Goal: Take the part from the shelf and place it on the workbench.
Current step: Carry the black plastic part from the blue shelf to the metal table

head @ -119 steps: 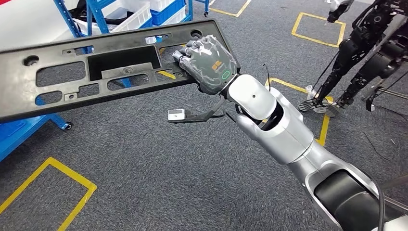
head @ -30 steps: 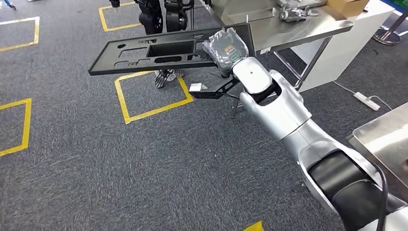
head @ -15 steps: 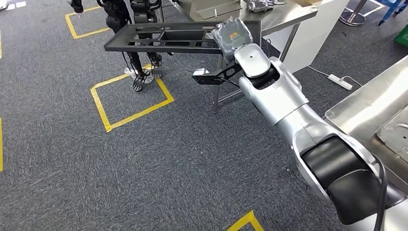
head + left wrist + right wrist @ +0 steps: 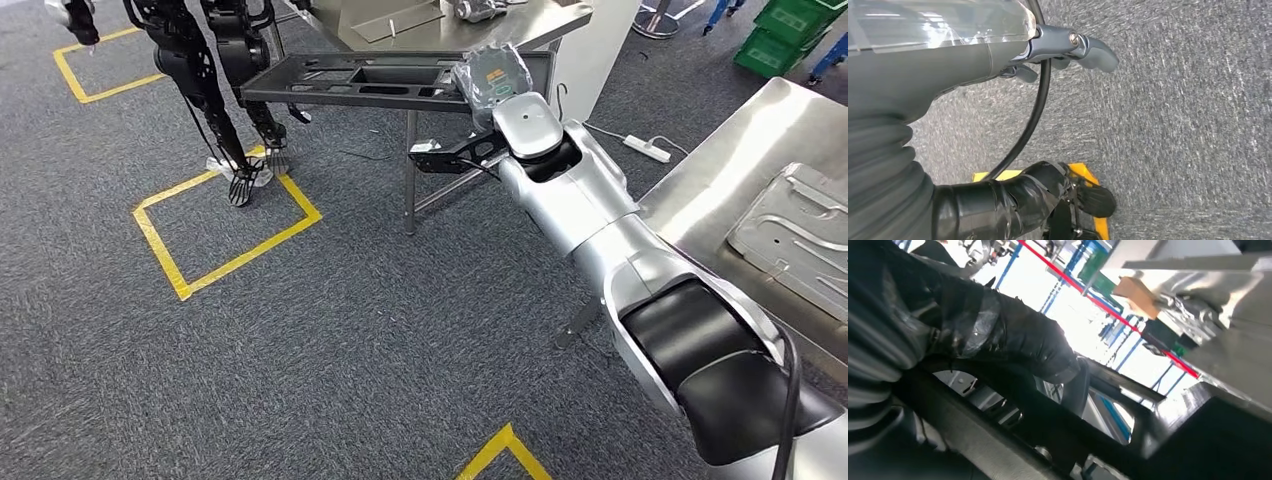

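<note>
The part (image 4: 350, 82) is a long black plastic panel with several cutouts. My right hand (image 4: 492, 75) grips its right end and holds it out level above the carpet. Its far edge lies in front of a steel workbench (image 4: 520, 28) at the top of the head view. In the right wrist view dark fingers (image 4: 1018, 340) wrap round the part (image 4: 1048, 440), with the workbench (image 4: 1233, 350) beyond. My left hand (image 4: 948, 55) hangs over the carpet, its thumb (image 4: 1088, 49) stretched out, holding nothing.
A second steel workbench (image 4: 700, 190) at the right carries a stamped metal plate (image 4: 790, 235). Another robot's black legs (image 4: 200, 60) stand at the top left by a yellow floor square (image 4: 225, 225). A power strip (image 4: 648, 148) lies on the carpet. Green crates (image 4: 790, 35) sit at the far right.
The whole picture has swung from the blue shelves to the workbenches, so the camera has turned. My right hand still holds the part, now closer to the far workbench.
</note>
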